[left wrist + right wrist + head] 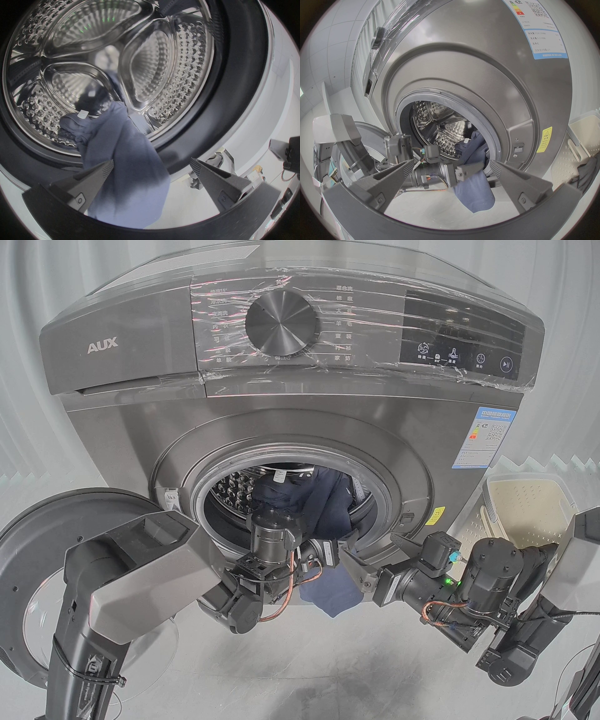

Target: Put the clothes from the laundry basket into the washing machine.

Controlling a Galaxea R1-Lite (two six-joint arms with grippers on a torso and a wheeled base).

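front-loading washing machine [375, 427], round door [31, 565] swung open on robot's left. dark blue garment [331, 505] draped over lower rim of drum opening, part inside steel drum [162, 62], part hanging down outside. left gripper [150, 167] at opening, fingers spread wide, released, garment between them, beside one finger. right gripper [450, 170] just outside opening, near hanging cloth, fingers apart, empty. cream laundry basket [531, 502] stands right of machine.
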